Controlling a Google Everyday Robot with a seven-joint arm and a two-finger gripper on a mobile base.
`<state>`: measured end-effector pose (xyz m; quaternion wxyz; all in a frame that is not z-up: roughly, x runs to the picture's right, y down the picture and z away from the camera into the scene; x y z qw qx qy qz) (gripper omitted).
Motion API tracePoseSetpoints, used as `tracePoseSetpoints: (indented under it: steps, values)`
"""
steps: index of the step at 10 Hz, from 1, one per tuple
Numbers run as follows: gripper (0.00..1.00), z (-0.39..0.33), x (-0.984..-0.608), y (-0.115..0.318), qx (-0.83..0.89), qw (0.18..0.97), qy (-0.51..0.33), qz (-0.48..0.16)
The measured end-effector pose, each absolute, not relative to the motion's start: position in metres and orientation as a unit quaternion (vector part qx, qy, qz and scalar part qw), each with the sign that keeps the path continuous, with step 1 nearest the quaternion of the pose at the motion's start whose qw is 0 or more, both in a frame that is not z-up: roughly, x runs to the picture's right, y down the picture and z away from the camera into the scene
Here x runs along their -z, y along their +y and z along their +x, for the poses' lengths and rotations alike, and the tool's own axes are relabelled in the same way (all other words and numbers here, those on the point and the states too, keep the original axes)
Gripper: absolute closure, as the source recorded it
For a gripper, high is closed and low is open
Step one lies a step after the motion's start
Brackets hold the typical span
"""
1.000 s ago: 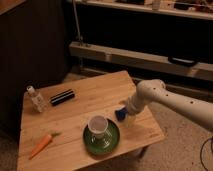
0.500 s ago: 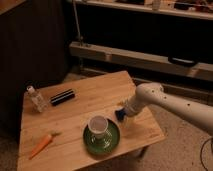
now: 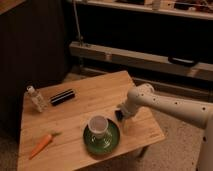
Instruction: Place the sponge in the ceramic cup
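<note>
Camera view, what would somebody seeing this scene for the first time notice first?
The white arm on the right stands out most, its gripper low over the right side of the wooden table with the blue sponge at its tip. Just left of it, the ceramic cup stands upright on a dark green plate near the front edge. An orange carrot lies at the front left corner.

The table [image 3: 75, 120] is matt pale wood, the ceramic cup [image 3: 97, 125] matt white, the plate [image 3: 111, 142] glossy dark green, the bottle [image 3: 36, 99] clear plastic, and the gripper [image 3: 121, 115], low over the table beside the plate, ends a smooth white-shelled arm [image 3: 170, 106].
</note>
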<state>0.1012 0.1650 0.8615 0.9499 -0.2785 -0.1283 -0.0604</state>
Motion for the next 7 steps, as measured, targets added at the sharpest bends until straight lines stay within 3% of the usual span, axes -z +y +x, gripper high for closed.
tracePoseSetpoints:
  steps: [3,4,7]
  values:
    - [0.2,0.107,-0.867,0.159,0.062,0.95,-0.113,-0.284]
    - [0.24,0.105,-0.869,0.154,0.061,0.949,-0.11,-0.29]
    - [0.55,0.1,-0.875,0.156,0.076,0.941,-0.105,-0.314]
